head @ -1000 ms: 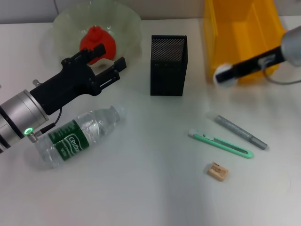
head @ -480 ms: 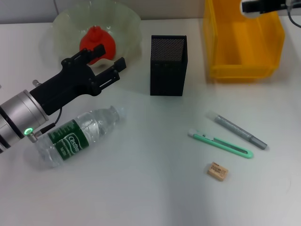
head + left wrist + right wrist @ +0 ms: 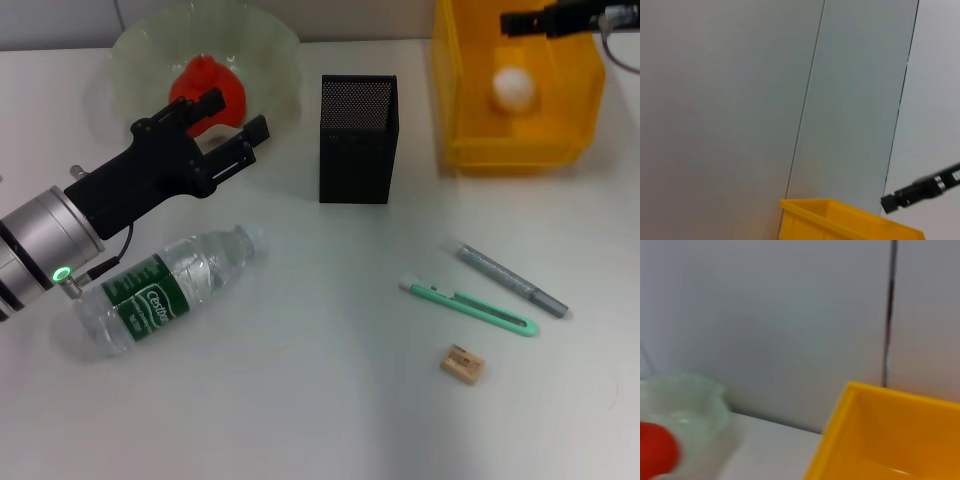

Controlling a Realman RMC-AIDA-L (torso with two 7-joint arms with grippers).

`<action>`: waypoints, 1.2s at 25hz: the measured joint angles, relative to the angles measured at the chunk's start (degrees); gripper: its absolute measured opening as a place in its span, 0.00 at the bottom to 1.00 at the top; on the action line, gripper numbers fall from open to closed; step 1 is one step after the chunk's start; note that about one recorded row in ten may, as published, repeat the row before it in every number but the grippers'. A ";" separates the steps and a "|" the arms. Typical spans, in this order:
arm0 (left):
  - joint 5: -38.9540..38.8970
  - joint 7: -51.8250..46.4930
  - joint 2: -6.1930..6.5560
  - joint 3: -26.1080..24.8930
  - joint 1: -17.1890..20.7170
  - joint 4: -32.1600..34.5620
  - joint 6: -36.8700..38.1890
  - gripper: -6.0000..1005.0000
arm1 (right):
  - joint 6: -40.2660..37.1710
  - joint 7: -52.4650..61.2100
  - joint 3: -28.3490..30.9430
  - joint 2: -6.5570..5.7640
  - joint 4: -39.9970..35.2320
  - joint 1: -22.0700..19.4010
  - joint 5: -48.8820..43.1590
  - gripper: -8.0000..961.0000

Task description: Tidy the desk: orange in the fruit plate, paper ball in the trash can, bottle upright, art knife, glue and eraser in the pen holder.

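- Head view: the right gripper [image 3: 515, 22] hangs over the far rim of the yellow trash can [image 3: 455, 100], at the table's far right. Its tip is a dark blur, so I cannot tell how the jaws stand.
- The white paper ball [image 3: 516, 86] shows inside the trash can, below and apart from that gripper.
- The left gripper [image 3: 235, 125] reaches in from the near left, its two black fingers spread with nothing between them. It sits over the near rim of the pale green fruit plate [image 3: 270, 40].
- The orange [image 3: 200, 85] lies in the fruit plate, partly behind the left gripper's fingers.
- The clear bottle [image 3: 165, 288] with its green label lies on its side on the white table [image 3: 300, 400], under the left arm, cap end towards the middle of the table.
- The black mesh pen holder [image 3: 358, 152] stands upright between the fruit plate and the trash can.
- On the near right, the grey glue [image 3: 512, 280] stick and the green art knife [image 3: 470, 306] lie just beside each other, both slanted.
- The tan eraser [image 3: 463, 364] lies near the art knife, on its nearer side, not touching it.
- Left wrist view: mostly wall, a corner of the trash can [image 3: 850, 222] and the right gripper [image 3: 892, 201] far off.
- Right wrist view: the trash can's [image 3: 875, 440] inner wall, the fruit plate [image 3: 700, 395] and the orange [image 3: 655, 450].
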 joint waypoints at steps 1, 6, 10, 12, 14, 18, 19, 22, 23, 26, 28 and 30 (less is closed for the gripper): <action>0.01 0.09 0.01 0.18 -0.01 0.00 0.20 0.68 | -1.24 -3.66 0.23 -0.06 0.00 -1.39 4.17 0.79; 0.57 -0.31 0.33 0.58 0.31 0.41 0.11 0.68 | -13.60 -29.21 6.57 -1.32 5.68 -8.24 29.64 0.86; 0.66 -0.35 0.42 1.10 0.46 0.64 -0.01 0.67 | -23.76 -40.14 12.21 -3.57 14.09 -8.83 36.90 0.86; 0.84 -0.45 0.48 1.27 0.46 0.72 -0.01 0.67 | -31.77 -47.46 16.45 -5.47 21.80 -8.68 40.01 0.86; 1.26 -0.70 0.55 1.53 0.42 0.83 -0.11 0.67 | -40.06 -55.83 20.29 -7.24 28.78 -8.86 41.03 0.86; 1.42 -5.07 0.85 7.26 0.53 3.53 -2.77 0.67 | -45.20 -60.51 20.87 -8.34 31.29 -10.03 40.14 0.86; 1.51 -11.15 1.26 13.18 1.28 7.72 -4.88 0.67 | -45.81 -60.79 20.83 -8.40 31.29 -10.30 39.38 0.86; 2.67 -19.18 1.88 19.58 2.42 14.09 -7.14 0.66 | -46.37 -60.96 20.79 -8.41 31.33 -10.45 37.73 0.86; 4.55 -22.87 2.08 21.16 2.84 16.90 -7.86 0.66 | -46.37 -60.98 20.79 -8.41 31.45 -10.39 37.00 0.86; 14.35 -34.14 2.22 22.39 3.52 25.82 -8.97 0.66 | -46.12 -60.98 21.09 -8.04 31.70 -9.65 33.88 0.86; 14.35 -34.14 2.22 22.39 3.52 25.82 -8.97 0.66 | -46.11 -60.98 21.14 -7.98 31.71 -9.46 33.28 0.86; 27.82 -45.45 1.20 22.57 2.93 35.06 -9.07 0.66 | -45.96 -60.96 21.17 -7.90 31.73 -9.14 32.70 0.86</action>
